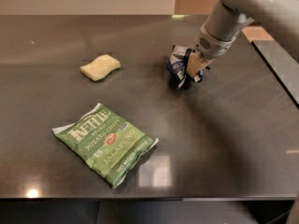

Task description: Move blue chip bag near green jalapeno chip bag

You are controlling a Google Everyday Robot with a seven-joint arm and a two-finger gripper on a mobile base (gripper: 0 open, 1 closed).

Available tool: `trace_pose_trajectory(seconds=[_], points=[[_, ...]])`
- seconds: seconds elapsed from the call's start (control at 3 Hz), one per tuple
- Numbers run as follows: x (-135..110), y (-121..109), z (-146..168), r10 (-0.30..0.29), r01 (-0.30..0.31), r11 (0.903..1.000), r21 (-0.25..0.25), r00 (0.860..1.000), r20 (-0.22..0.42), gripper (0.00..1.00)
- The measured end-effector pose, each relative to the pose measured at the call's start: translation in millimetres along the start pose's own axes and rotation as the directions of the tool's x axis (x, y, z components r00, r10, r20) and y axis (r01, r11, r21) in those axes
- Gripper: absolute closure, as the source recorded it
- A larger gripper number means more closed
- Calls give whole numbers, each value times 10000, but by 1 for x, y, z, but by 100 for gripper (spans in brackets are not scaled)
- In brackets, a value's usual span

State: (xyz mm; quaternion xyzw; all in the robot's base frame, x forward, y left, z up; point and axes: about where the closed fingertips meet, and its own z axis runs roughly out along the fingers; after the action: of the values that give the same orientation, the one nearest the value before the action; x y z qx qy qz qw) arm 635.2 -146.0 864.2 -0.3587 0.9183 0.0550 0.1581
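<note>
gripper [190,69]: hanging over the far right part of the table [224,139], fingers clamping the blue bag [177,63]
blue bag: standing crumpled in the grip
green bag [106,143]: lying flat front left, well apart from blue bag
sponge [100,67]: lying far left
</note>
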Motion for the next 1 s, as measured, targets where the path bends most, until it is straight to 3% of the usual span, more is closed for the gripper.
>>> trace_pose_trajectory(seconds=[0.33, 0.67, 1.0], points=[[0, 41, -22, -870, 904, 9930, -765, 9951, 475, 100], [2, 86, -44, -1849, 1957, 9694, -1481, 9792, 838, 100], [7, 135, -62, -2990, 3151, 9277, -2003, 9482, 1073, 100]])
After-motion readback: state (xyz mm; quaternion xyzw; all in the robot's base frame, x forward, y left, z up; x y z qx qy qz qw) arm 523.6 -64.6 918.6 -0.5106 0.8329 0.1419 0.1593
